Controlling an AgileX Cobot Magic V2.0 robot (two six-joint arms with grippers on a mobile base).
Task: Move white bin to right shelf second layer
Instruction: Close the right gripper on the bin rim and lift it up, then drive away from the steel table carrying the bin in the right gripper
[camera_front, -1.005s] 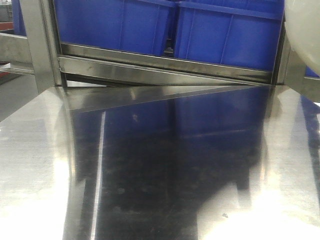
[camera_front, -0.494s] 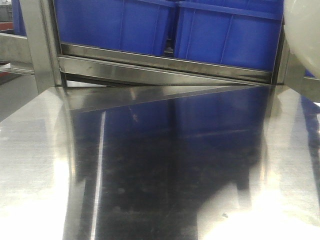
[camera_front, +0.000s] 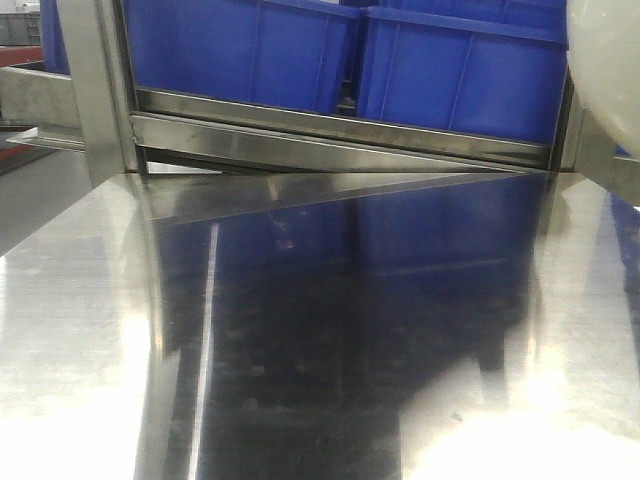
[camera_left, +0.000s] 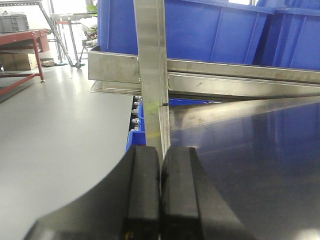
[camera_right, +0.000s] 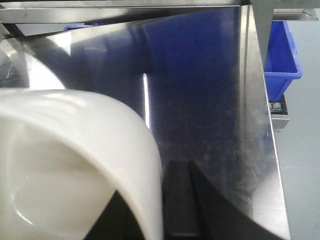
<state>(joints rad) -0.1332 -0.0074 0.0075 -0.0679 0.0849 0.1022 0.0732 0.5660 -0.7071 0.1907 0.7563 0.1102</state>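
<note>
A: Where is the bin?

B: At the far right of the front view, up off the worktop. Only its rounded cream wall shows, cut off by the top right corner. Its pale reflection lies on the steel below.

A: And from the right wrist?

B: The bin fills the near left, with its rim curving across. The right claw is closed on the bin's wall. One black finger lies against the outside, and the other is mostly hidden behind the plastic.

A: What about the left claw?

B: It is nearly closed, pads slightly apart with nothing between them. It hangs over the worktop's left edge, facing a steel post.

A: What is behind the worktop?

B: A rack, its steel lip running along the far edge. Blue crates stand side by side on that level. The bin is right of them and touches none.

A: Anything else?

B: In the right wrist view a small crate sits past the worktop's right edge, lower down.
</note>
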